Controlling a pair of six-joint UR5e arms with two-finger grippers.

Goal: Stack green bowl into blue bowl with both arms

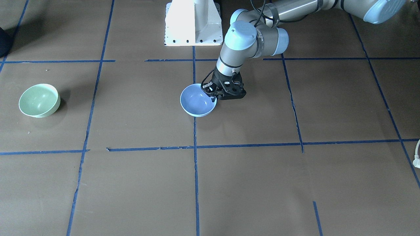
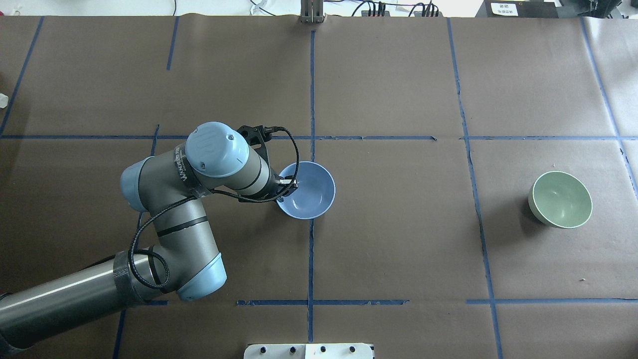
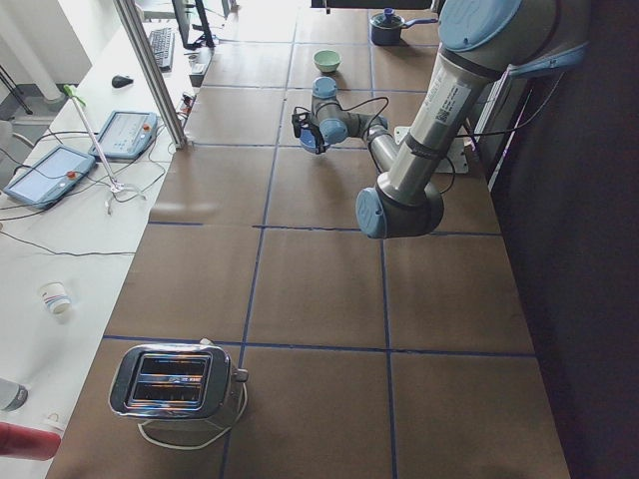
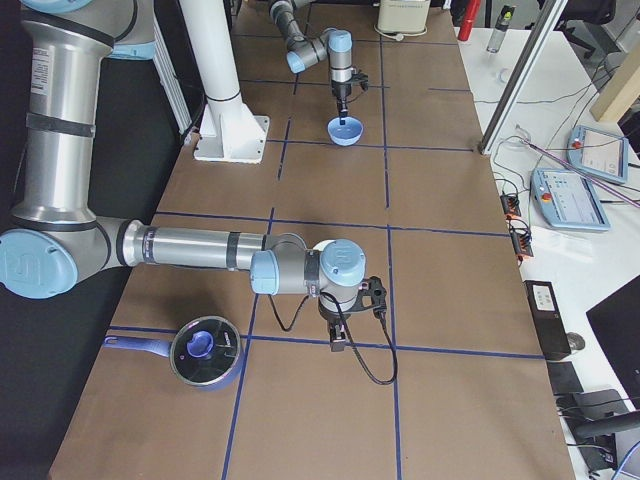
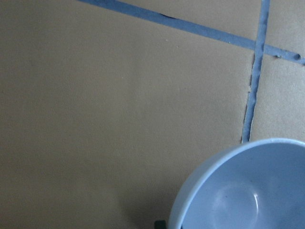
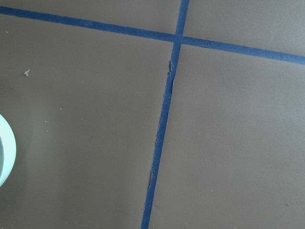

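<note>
The blue bowl (image 1: 198, 100) sits near the table's middle, on a blue tape line; it also shows in the overhead view (image 2: 306, 190) and the left wrist view (image 5: 243, 191). My left gripper (image 1: 213, 95) points down at the bowl's rim on the robot's left side and straddles it, shut on the rim (image 2: 287, 186). The green bowl (image 1: 39, 100) stands alone far to the robot's right (image 2: 560, 199); a sliver of its rim shows in the right wrist view (image 6: 5, 149). My right gripper (image 4: 338, 345) shows only in the exterior right view, and I cannot tell whether it is open or shut.
The white pedestal base (image 1: 193, 23) stands at the robot's side of the table. A blue pot with a glass lid (image 4: 205, 352) sits at the right end. A toaster (image 3: 175, 384) sits at the left end. Blue tape lines grid the brown table (image 2: 398, 239).
</note>
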